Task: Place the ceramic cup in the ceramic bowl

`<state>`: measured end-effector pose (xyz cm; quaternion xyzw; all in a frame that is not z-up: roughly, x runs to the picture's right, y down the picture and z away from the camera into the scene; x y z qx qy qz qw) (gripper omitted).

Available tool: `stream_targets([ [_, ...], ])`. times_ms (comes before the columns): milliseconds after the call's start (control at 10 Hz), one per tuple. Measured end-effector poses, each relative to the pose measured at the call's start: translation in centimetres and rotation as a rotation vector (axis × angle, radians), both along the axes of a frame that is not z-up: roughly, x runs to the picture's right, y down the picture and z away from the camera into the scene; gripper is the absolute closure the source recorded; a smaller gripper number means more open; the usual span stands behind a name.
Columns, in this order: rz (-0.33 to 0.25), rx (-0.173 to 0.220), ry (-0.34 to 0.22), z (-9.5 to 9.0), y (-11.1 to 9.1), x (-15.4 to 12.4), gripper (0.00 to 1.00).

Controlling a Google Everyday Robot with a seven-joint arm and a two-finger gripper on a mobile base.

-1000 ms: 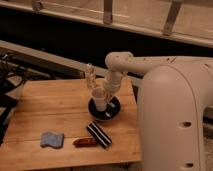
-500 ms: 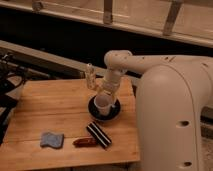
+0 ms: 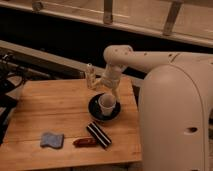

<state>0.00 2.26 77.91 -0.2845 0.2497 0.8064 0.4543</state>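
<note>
The white ceramic cup (image 3: 106, 104) stands upright inside the dark round ceramic bowl (image 3: 94, 111), near the right side of the wooden table (image 3: 50, 107). My gripper (image 3: 108, 91) hangs from the white arm just above the cup's rim. Its fingers are spread apart on either side of the cup's top, and it holds nothing.
A slim clear glass bottle (image 3: 90, 76) stands at the table's back edge, just left of the gripper. A black striped block (image 3: 99, 135), a red-brown item (image 3: 85, 142) and a blue sponge (image 3: 52, 140) lie near the front edge. My white body (image 3: 175, 120) fills the right.
The cup has gone down a little and now rests in the bowl. The gripper has lifted slightly off it and its fingers have parted.
</note>
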Motion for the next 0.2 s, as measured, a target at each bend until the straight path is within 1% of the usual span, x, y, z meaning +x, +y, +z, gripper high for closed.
stream_targets([
  [200, -0.010, 0.023, -0.008, -1.52, -1.59, -0.31, 0.10],
])
